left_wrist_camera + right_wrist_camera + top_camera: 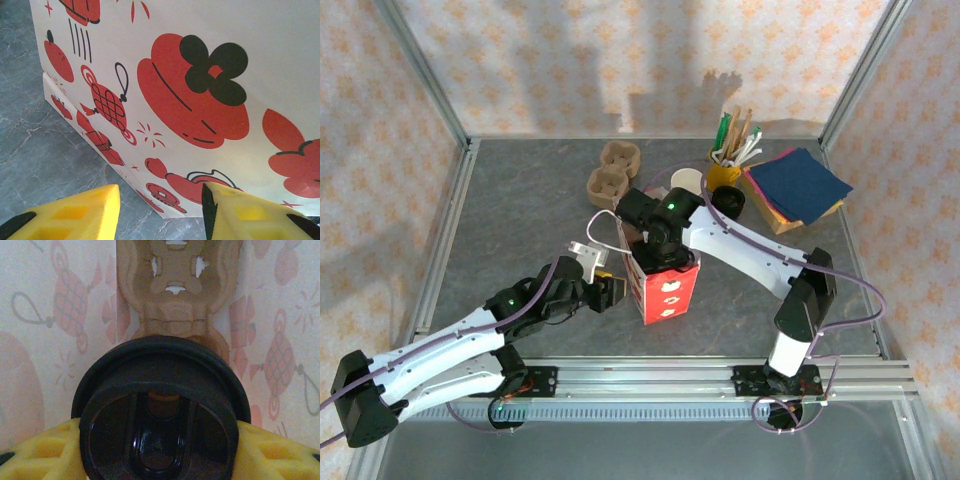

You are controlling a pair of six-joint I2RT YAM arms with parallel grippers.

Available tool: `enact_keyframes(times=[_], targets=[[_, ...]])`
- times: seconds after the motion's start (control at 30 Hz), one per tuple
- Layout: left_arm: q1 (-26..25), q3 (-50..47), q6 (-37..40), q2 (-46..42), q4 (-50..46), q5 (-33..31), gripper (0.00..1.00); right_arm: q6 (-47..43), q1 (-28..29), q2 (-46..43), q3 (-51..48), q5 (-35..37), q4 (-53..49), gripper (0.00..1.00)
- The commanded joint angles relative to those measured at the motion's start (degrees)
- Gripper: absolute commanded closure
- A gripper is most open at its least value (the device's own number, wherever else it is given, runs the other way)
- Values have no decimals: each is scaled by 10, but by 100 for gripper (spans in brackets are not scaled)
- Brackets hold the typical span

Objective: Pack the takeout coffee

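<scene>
Squarely within right tool (160,452), takeout coffee (157,390)

takeout coffee (159,420) held upright inside the printed paper bag (50,315)
seen from straight above, it shows as a round black lid with a raised rim and a sunken centre; the cup body below is hidden. the yellow fingers (35,455) of the right hand (160,452) press on it from both sides. a brown moulded carrier (175,300) lies just beyond; whether they touch cannot be told.

bright light, soft shadows, fairly sharp wrist close-ups
</scene>
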Motion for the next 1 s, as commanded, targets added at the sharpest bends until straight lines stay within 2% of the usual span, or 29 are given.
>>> enact_keyframes(times=[0.0,0.97], targets=[[-1,-1,4,-6,6,-13,51,10,5,-4,-6,23,-12,60],[-1,-14,1,-9,10,-19,49,17,4,-8,-33,41,-13,60]])
